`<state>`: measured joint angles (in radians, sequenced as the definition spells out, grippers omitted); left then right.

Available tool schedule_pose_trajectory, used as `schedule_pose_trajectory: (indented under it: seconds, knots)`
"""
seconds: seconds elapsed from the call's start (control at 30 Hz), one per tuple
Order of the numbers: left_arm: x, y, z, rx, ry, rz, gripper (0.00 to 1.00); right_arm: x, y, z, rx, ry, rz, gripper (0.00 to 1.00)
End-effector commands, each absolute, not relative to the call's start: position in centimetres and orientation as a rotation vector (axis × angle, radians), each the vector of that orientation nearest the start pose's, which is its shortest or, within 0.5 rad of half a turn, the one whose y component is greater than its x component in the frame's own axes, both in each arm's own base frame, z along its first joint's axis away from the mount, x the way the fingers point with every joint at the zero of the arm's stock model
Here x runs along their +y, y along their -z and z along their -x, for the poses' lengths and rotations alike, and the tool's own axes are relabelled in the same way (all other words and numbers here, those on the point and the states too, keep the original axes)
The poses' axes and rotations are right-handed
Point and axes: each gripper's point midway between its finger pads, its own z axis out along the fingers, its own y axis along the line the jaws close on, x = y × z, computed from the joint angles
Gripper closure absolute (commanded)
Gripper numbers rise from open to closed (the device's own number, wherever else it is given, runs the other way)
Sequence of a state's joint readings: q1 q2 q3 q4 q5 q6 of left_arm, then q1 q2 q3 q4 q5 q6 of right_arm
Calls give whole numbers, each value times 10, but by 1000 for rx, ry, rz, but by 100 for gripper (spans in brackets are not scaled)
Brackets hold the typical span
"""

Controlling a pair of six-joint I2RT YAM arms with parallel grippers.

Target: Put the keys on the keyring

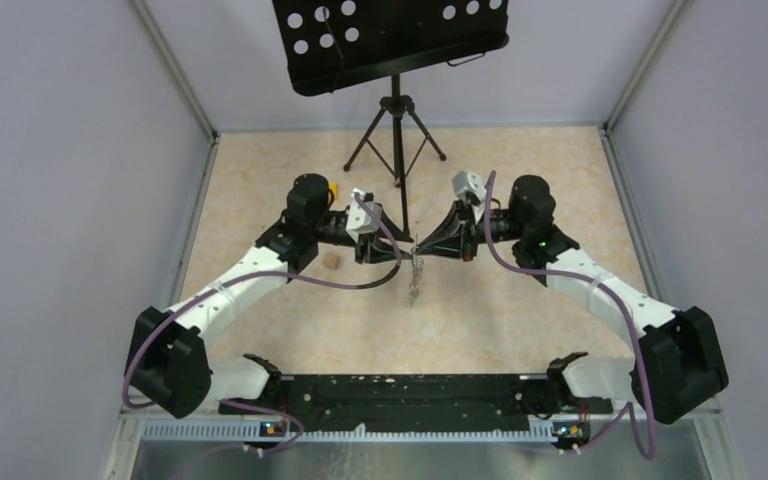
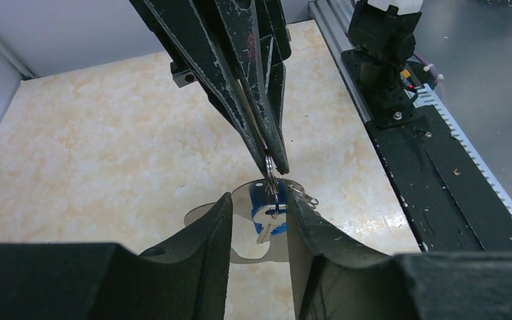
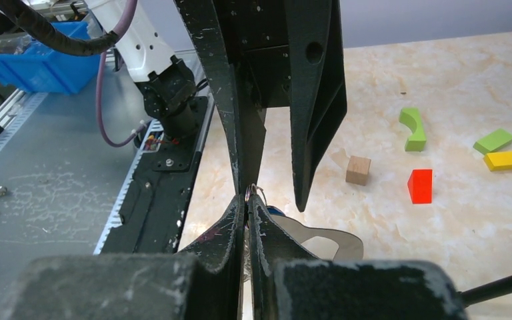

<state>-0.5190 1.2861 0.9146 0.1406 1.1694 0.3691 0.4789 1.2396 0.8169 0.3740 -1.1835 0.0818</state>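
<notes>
My right gripper (image 3: 247, 199) is shut on a small metal split ring (image 3: 255, 192) and holds it above the table. In the left wrist view the blue-tagged key (image 2: 267, 215) hangs from that ring. A flat grey keyring loop (image 2: 203, 213) shows behind the key, and also in the right wrist view (image 3: 347, 241). It hangs above the table. A short chain (image 1: 416, 280) dangles below the two grippers. My left gripper (image 2: 259, 200) is open, with one finger on each side of the blue key. The green-tagged key is not in view.
Green (image 3: 412, 129), green (image 3: 493, 141), yellow (image 3: 509, 160) and red (image 3: 420, 186) blocks and a wooden cube (image 3: 358, 169) lie on the table behind the left arm. The black tripod stand (image 1: 395, 130) is at the back. A blue bin (image 3: 40, 60) sits off the table.
</notes>
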Motion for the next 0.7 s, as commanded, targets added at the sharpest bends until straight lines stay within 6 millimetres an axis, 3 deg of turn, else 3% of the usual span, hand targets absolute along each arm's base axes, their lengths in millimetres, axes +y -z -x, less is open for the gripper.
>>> schedule_pose_trajectory:
  seconds: [0.0,0.3,0.57,0.67]
  knots:
    - [-305,-259,-211,1040,1197,-1452,63,290,-275,-208,1222,-1344,1250,100]
    - [-303,-249,-214,1061,1152,-1471,75,290,-274,-209,1227,-1333,1251,100]
    - [-304,-247,-216,1068,1137,-1477,100,290,-275,-213,1237,-1308,1230,100]
    - [-306,-248,-218,1071,1122,-1475,100,291,-275,-216,1247,-1304,1214,100]
